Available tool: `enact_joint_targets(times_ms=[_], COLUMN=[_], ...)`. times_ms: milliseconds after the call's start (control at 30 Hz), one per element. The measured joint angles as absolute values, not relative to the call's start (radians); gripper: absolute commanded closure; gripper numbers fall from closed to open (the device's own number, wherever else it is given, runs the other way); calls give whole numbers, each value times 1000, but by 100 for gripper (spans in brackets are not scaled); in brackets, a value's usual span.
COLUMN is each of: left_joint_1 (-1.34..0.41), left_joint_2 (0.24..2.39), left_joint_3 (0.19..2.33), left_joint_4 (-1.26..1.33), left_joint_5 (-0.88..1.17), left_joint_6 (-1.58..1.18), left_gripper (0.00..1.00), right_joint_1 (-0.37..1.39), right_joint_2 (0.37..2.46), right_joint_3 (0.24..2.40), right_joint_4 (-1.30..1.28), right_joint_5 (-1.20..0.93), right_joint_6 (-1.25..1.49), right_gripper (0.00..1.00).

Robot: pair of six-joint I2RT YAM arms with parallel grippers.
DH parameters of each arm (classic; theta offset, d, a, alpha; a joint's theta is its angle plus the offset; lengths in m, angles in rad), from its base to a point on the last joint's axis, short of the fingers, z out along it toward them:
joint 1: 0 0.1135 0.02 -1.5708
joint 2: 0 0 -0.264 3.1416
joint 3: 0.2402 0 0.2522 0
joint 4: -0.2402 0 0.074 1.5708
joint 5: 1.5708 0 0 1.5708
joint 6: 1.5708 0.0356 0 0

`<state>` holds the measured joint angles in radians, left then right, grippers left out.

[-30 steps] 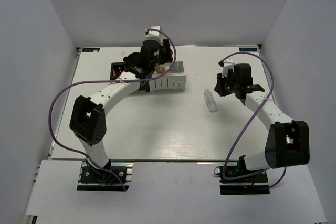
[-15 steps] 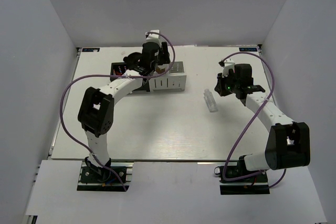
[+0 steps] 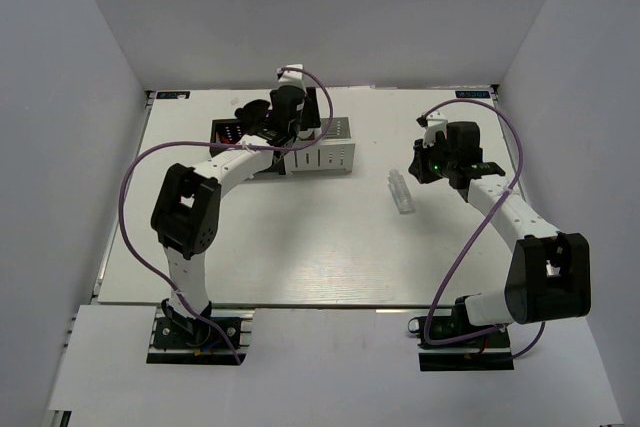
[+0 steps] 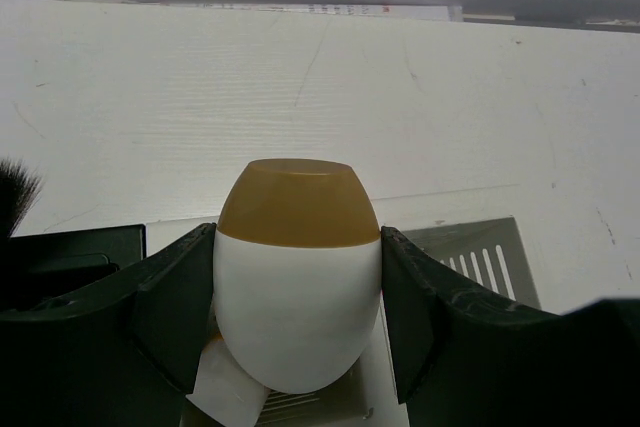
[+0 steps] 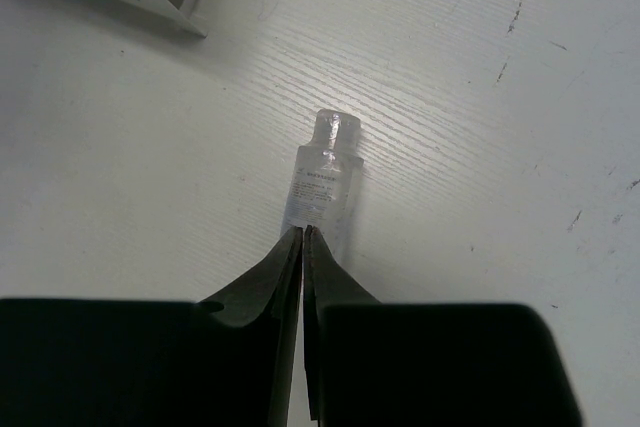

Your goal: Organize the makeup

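Observation:
My left gripper (image 4: 298,332) is shut on the white egg-shaped sponge (image 4: 298,287), which has a tan top. It holds the sponge over the white compartment box (image 4: 485,252). A white cap (image 4: 225,395) lies just under the sponge. In the top view the left gripper (image 3: 291,119) hangs over that box (image 3: 328,155), and the sponge is hidden there. The small clear bottle (image 5: 325,172) lies on its side on the table, also seen in the top view (image 3: 401,192). My right gripper (image 5: 302,234) is shut and empty, well above the table, to the right of the bottle's cap end.
A black compartment box (image 3: 232,133) stands left of the white one, with red and dark pencils in it. Dark brush bristles (image 4: 14,195) show at the left edge of the left wrist view, above the black box (image 4: 60,259). White walls enclose the table.
My left arm has folded in and its gripper has come down over the white box with the sponge. The right arm and the bottle have not moved.

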<state>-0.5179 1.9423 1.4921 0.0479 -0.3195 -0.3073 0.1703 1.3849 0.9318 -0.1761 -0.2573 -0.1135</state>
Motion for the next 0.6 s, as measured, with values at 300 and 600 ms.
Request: enact_joint_targets(times_ms=[300, 600], left_joint_1=[-514, -514], left_joint_2=[1942, 1940], left_joint_3=[1486, 1509], left_joint_4=[35, 31], left_joint_5=[-332, -334], left_joint_6=[-313, -311], left_gripper=[15, 12], right_joint_1=[170, 170], right_joint_2=[1385, 1385], right_joint_3=[932, 932], right_joint_4=[-177, -183], right_joint_5=[-281, -329], right_joint_6=[-128, -142], right_gripper=[53, 50])
